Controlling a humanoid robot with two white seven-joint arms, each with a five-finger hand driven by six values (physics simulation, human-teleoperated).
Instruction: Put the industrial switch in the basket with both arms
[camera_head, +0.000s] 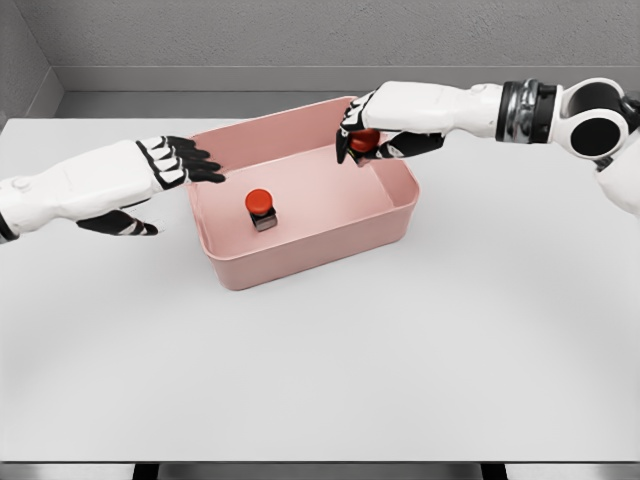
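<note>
A pink basket (236, 268) stands on the white table, a little behind its middle. Inside it, on the floor toward the left, sits an industrial switch (261, 209) with a red button on a dark grey base, upright. My left hand (190, 160) hovers over the basket's left rim with its fingers stretched flat and holding nothing. My right hand (362, 135) is over the basket's far right corner, fingers curled around a second red-topped switch (366, 141), which is mostly hidden by the fingers.
The white table (320, 380) spreads wide in front of the basket. A grey wall and floor strip run behind the table's far edge.
</note>
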